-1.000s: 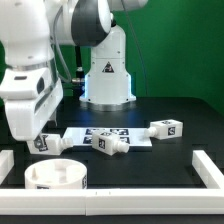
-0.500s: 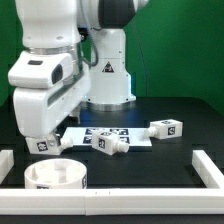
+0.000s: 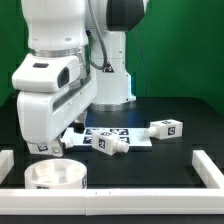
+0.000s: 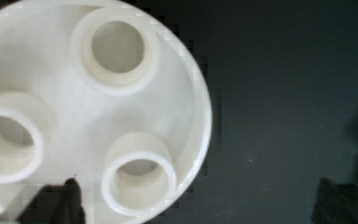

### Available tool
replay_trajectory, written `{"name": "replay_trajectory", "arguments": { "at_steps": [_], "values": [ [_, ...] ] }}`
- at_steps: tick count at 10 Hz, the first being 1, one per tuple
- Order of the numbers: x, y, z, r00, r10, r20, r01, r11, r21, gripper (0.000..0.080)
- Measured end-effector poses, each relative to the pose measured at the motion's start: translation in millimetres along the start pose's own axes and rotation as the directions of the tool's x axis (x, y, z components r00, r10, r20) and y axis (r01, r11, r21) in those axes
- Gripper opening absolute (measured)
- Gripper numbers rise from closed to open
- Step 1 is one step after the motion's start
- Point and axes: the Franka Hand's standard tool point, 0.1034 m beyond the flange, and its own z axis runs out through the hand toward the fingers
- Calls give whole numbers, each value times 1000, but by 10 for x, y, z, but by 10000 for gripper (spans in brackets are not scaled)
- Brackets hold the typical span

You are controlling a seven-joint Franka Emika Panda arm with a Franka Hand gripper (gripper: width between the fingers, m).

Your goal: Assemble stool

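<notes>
Black tabletop [image 3: 150,165], green backdrop. The round white plastic stool seat [image 3: 55,176] [image 4: 87,100] is lying sockets-up at the front edge, toward the exterior view's left corner. The two-finger gripper [image 3: 50,148] [image 4: 197,205] is hovering over its rim, jaws spread wide and holding nothing. A chunky white tagged leg [image 3: 108,144] is lying mid-table.

Round white disc seat [image 3: 55,176] flat at the exterior view's near left, three round sockets [image 4: 119,48] facing up; well apart toward the right, two chunky white tagged legs on their sides, near leg [image 3: 108,145] and far leg [image 3: 165,128].
</notes>
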Motion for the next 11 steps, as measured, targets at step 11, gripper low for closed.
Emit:
{"name": "replay_trajectory", "arguments": {
  "at_steps": [11],
  "values": [
    [-161, -96, 478, 996, -86, -19, 85, 995, -57, 367]
  ]
}}
